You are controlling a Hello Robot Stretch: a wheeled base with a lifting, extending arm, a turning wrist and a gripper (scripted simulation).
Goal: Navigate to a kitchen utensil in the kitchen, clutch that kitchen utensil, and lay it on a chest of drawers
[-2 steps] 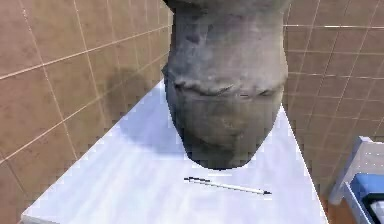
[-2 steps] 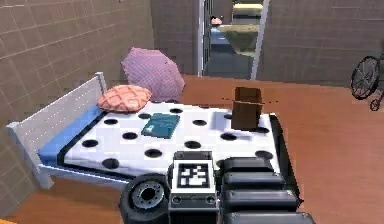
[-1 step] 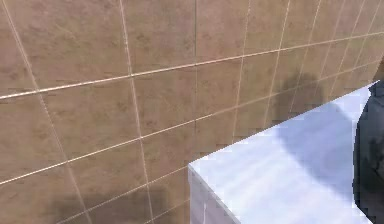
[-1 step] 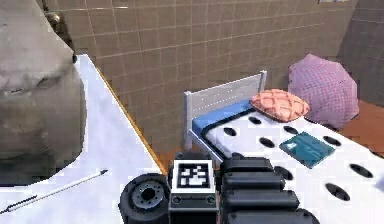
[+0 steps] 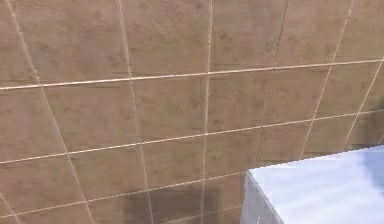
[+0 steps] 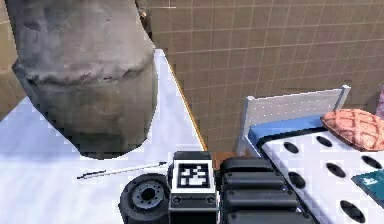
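Gripper [image 6: 143, 198]: by white top [image 6: 40, 190]; whether it holds anything cannot be told (jaws unreadable).
Utensil [image 6: 122, 170]: thin, flat, beside grey stone mass [image 6: 85, 80].

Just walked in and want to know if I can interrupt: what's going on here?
The robot is parked on a tiled floor beside a piece of furniture with a white top. A big grey stone-like lump stands on that top. The arm reaches over it, and the pincer is near a thin pale stick, possibly the utensil, lying there. I cannot tell whether the pincer holds anything. A bed stands nearby.
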